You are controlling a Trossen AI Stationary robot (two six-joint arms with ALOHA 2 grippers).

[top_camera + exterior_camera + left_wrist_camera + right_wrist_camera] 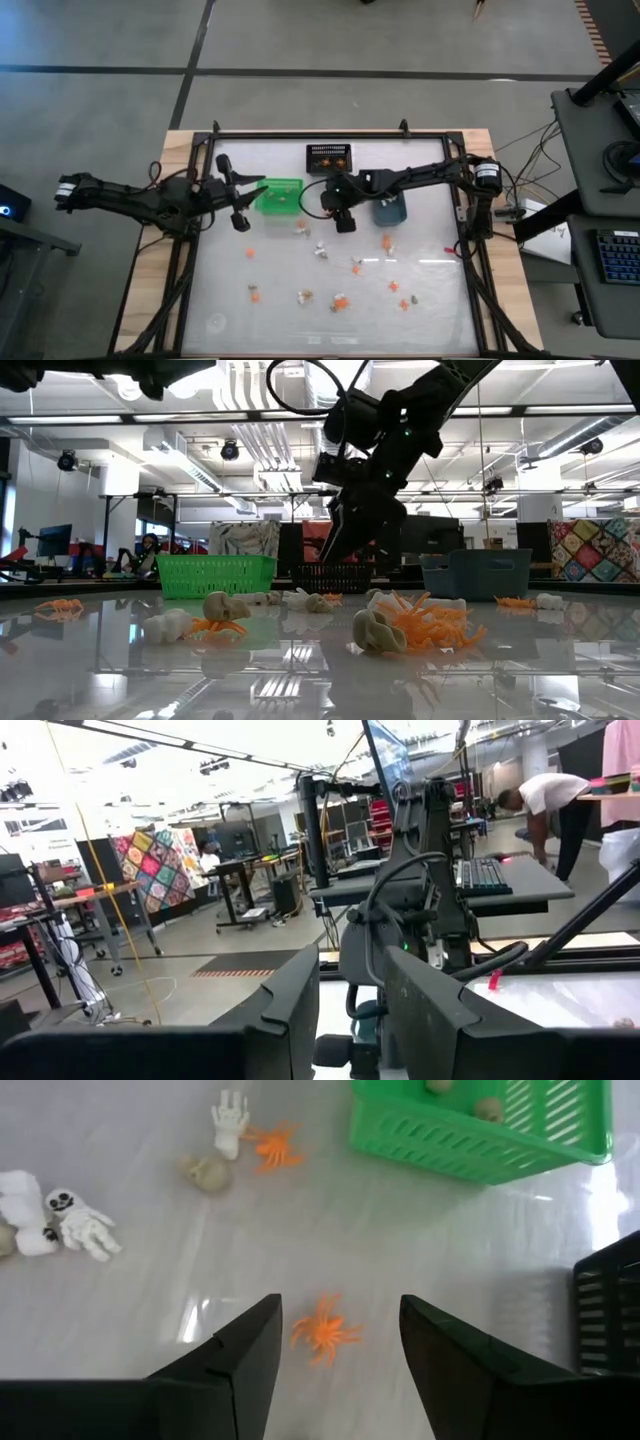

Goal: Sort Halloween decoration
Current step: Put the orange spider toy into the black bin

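**Inspector:** Where did you have the right gripper?

**Operator:** I had the right gripper above the table, between the green bin and the blue-grey bin, its fingers spread with nothing between them. An orange spider lay on the table directly beneath the gap.

**Inspector:** And the left?

**Operator:** I held the left gripper raised just beside the green bin. Its fingers stood partly apart, and I saw nothing in them.

**Inspector:** The decorations?

**Operator:** Most of the Halloween decoration lay scattered over the middle and near part of the table: orange spiders, tan skulls, white skeletons. I noted two tan skulls inside the green bin and orange pieces in the black mesh bin.
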